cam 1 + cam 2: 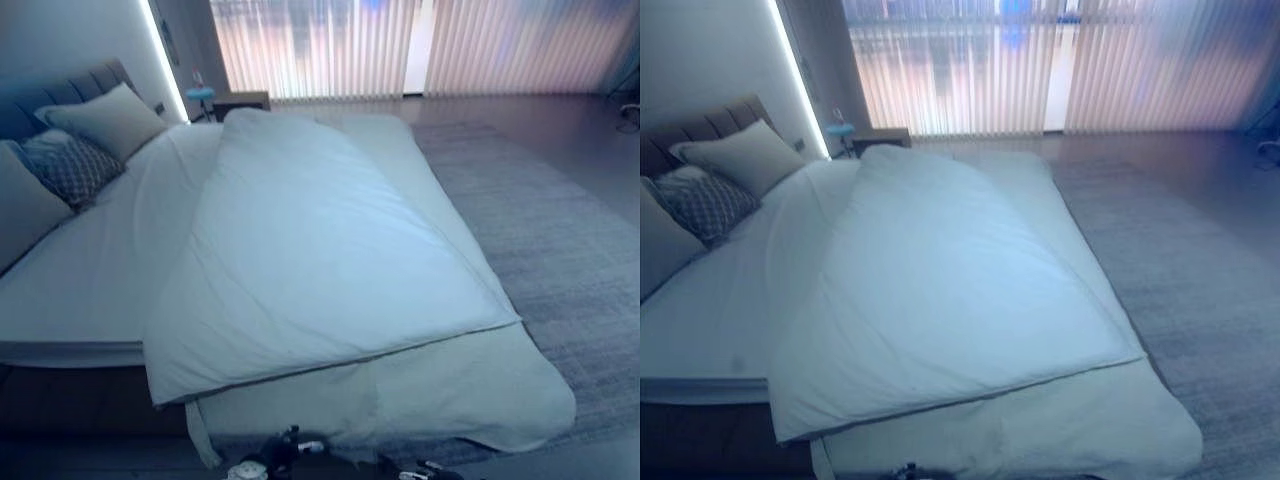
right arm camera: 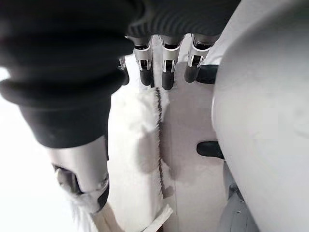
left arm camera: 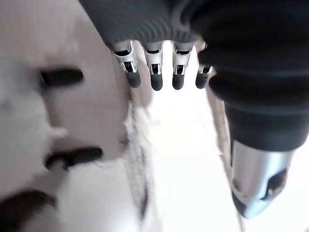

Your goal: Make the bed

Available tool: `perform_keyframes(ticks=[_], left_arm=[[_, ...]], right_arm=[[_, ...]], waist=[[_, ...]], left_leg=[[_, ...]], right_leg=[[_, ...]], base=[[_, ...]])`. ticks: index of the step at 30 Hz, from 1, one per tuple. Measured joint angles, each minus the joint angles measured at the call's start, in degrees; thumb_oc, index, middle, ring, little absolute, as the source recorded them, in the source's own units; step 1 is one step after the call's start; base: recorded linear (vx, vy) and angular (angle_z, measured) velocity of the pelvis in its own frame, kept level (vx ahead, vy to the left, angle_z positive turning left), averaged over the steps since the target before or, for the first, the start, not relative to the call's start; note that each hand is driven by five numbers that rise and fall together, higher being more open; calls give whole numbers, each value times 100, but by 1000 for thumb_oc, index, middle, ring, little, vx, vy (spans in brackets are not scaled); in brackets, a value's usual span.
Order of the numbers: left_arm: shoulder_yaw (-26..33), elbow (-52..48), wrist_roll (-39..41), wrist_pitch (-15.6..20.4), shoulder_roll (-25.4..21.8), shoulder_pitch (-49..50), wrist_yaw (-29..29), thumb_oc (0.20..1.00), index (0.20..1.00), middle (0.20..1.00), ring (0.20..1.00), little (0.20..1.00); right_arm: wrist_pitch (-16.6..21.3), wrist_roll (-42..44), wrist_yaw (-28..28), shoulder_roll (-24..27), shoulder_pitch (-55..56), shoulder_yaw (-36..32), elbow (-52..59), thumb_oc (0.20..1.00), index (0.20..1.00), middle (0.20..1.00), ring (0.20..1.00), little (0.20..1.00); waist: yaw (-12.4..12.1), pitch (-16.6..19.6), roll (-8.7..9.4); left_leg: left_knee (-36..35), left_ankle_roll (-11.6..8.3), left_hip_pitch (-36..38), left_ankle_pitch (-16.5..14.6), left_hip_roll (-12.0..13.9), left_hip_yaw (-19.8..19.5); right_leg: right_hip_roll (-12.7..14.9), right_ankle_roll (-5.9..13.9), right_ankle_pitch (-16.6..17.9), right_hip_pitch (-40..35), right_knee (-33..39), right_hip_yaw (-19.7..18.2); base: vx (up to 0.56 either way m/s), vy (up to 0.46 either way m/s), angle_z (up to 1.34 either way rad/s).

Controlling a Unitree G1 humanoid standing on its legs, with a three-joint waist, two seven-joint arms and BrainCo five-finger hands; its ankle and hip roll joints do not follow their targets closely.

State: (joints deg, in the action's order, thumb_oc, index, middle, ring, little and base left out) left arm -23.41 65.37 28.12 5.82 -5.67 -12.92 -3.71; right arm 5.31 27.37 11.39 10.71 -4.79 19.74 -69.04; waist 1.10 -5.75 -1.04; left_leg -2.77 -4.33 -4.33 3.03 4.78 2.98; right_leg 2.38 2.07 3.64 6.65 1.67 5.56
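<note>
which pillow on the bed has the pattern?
The dark checked pillow, lying between the plain pale pillow toward the window and another plain one at the near edge. Only it is patterned.

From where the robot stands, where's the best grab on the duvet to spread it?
Probably the near hem of the duvet, at its two near-side corners, coming from the long side of the bed. That edge lies slanted and exposed on top, with bare sheet toward the pillows. Left hand and right hand hang with straight fingers, holding nothing.

A grey rug (image 1: 560,240) lies beside vertical blinds (image 1: 400,45).
</note>
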Motion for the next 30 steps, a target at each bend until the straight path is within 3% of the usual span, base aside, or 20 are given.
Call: perform_keyframes(ticks=[1, 4, 11, 12, 20, 27, 30], left_arm=[[11, -103, 324, 20, -1, -261, 48, 1000, 1000, 1000, 1000, 1000], [101, -138, 845, 28, 3, -685, 130, 1000, 1000, 1000, 1000, 1000], [799, -490, 2282, 248, -11, -2124, 519, 1000, 1000, 1000, 1000, 1000], [989, -528, 2416, 248, -35, -2158, 573, 1000, 1000, 1000, 1000, 1000], [1713, -687, 3232, 539, -85, -2878, 763, 1000, 1000, 1000, 1000, 1000], [2263, -770, 3909, 871, -56, -3235, 754, 1000, 1000, 1000, 1000, 1000], [2491, -761, 4140, 957, -252, -3447, 789, 1000, 1000, 1000, 1000, 1000]], right_arm=[[13, 156, -28, -1, -92, 54, 97, 1000, 1000, 1000, 1000, 1000], [41, 454, -48, -1, -308, 103, 232, 1000, 1000, 1000, 1000, 1000], [99, 1053, -78, 132, -1004, 160, 998, 1000, 1000, 1000, 1000, 1000], [94, 1122, -77, 144, -1033, 183, 1140, 1000, 1000, 1000, 1000, 1000], [115, 1503, -45, 170, -1061, 329, 1783, 1000, 1000, 1000, 1000, 1000], [131, 1509, -37, 177, -1020, 350, 2183, 1000, 1000, 1000, 1000, 1000], [144, 1511, -42, 178, -1025, 409, 2421, 1000, 1000, 1000, 1000, 1000]], waist=[[59, -249, 71], [269, -521, 182], [321, -1346, 316], [457, -1403, 349], [694, -1678, 743], [821, -1691, 778], [882, -1674, 804]], left_leg=[[80, -6, -211, 27, 4, 0], [342, -29, -599, 58, 5, -20], [1436, -103, -2034, -187, 19, -183], [1602, -122, -2155, -215, 37, -176], [2640, -194, -3161, -602, 203, -189], [2614, -197, -3341, -603, 224, -173], [2605, -223, -3435, -590, 253, -170]], right_leg=[[7, -7, 13, 217, -102, 9], [-7, 3, -44, 571, -348, 32], [60, -189, -556, 2203, -1996, 69], [44, -195, -599, 2328, -2152, 37], [-36, -287, -749, 3229, -2800, -39], [-60, -288, -723, 3409, -2734, -48], [-102, -318, -653, 3451, -2653, -53]], base=[[-245, -65, -1], [-247, -87, 12], [-118, -3, 5], [0, 0, 0], [14, 21, -10], [25, 15, -2], [19, 11, -4]])
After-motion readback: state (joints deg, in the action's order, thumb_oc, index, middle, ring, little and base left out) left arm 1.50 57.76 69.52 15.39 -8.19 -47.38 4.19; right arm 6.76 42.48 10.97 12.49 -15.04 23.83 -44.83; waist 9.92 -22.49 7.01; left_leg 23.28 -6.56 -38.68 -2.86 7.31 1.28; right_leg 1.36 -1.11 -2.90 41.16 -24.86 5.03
